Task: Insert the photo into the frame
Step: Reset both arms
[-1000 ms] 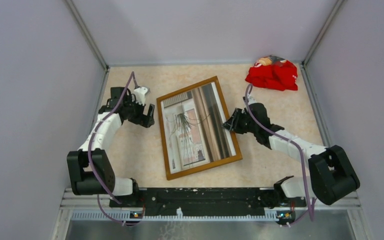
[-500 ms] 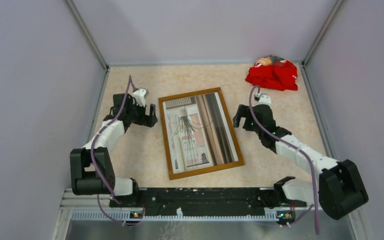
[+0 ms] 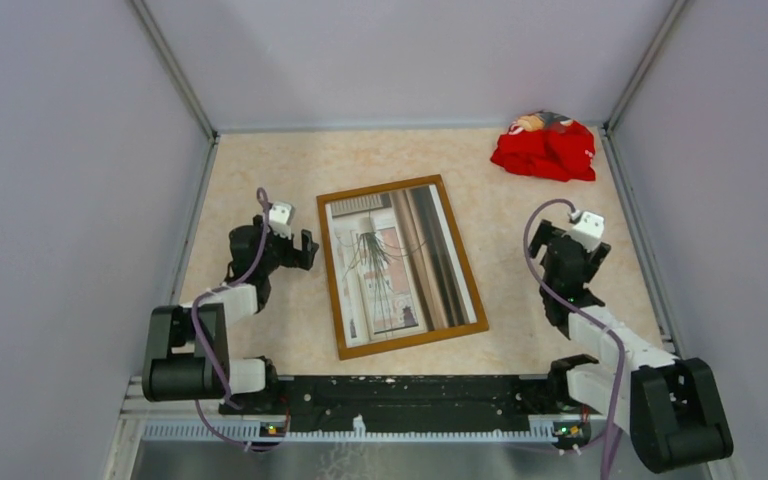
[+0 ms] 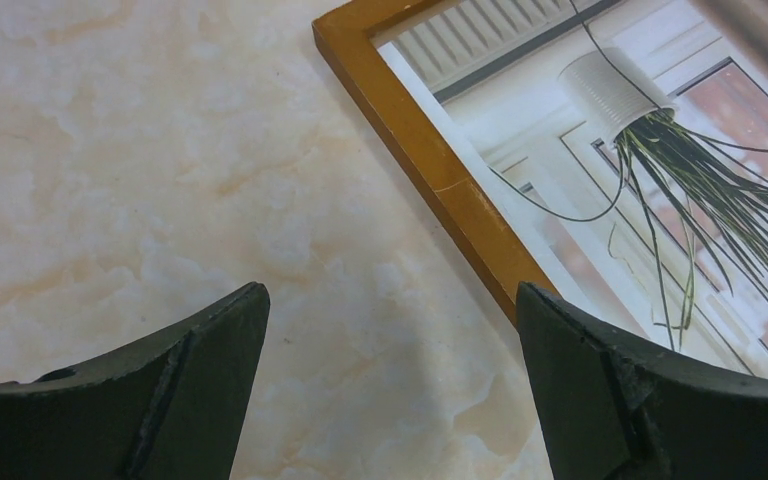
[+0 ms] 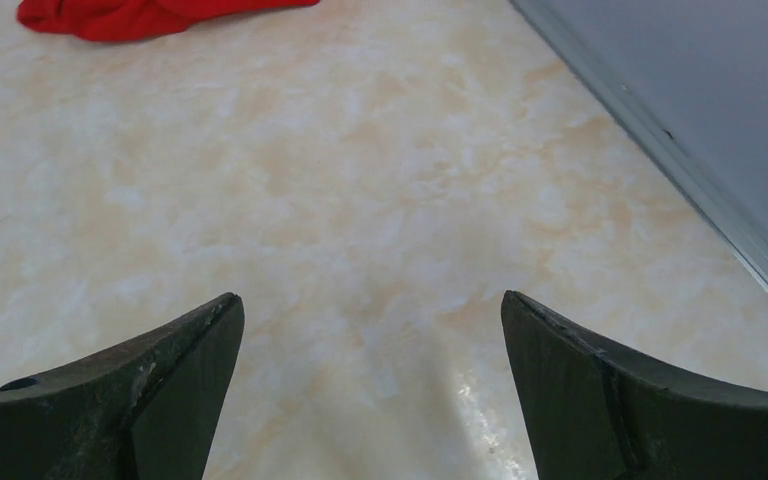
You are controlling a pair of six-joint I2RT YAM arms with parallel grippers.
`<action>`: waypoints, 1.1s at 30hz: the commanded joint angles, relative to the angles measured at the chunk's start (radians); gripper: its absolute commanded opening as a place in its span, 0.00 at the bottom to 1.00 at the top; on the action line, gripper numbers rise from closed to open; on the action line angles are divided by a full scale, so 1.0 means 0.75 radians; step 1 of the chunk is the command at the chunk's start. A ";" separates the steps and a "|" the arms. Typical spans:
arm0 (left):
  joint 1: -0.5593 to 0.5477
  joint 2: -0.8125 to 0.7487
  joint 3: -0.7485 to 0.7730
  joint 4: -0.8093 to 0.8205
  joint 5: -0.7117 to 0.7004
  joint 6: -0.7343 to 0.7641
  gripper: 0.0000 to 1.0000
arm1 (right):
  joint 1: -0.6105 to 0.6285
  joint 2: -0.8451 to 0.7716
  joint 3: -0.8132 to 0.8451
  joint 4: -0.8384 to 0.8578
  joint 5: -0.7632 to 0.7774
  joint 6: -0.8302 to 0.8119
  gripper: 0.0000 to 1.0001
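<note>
A red cloth (image 3: 545,152) lies well apart from the frame (image 3: 330,270).

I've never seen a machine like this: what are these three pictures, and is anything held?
These are two robot arms bolted at a table's near edge. The wide picture looks down from above and behind them. The other two come from a camera on each wrist, so the dark shapes below are that arm's own fingers. On the table lies a wooden frame with the photo of a window and plant within it, and a red cloth at the far right. The left gripper is near the frame's left edge, the right gripper apart from it. Both are open, holding nothing.
</note>
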State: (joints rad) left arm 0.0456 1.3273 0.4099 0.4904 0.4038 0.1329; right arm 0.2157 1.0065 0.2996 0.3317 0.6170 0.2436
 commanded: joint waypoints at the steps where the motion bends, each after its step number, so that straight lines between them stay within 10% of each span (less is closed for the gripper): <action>1: 0.003 0.060 -0.117 0.572 0.031 0.006 0.99 | -0.116 -0.003 -0.072 0.329 0.049 -0.006 0.99; 11: 0.003 0.313 -0.306 1.142 0.018 -0.005 0.99 | -0.169 0.400 -0.166 0.990 -0.061 -0.141 0.99; 16: 0.003 0.336 -0.183 0.936 -0.051 -0.034 0.99 | -0.174 0.642 -0.217 1.361 -0.404 -0.310 0.99; 33: -0.002 0.321 -0.175 0.892 -0.063 -0.032 0.99 | -0.180 0.607 -0.175 1.237 -0.293 -0.251 0.99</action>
State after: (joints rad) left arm 0.0452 1.5772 0.2649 1.1324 0.3519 0.1127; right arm 0.0906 1.4616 0.1555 1.1896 0.4133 0.0608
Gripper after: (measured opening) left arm 0.987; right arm 0.986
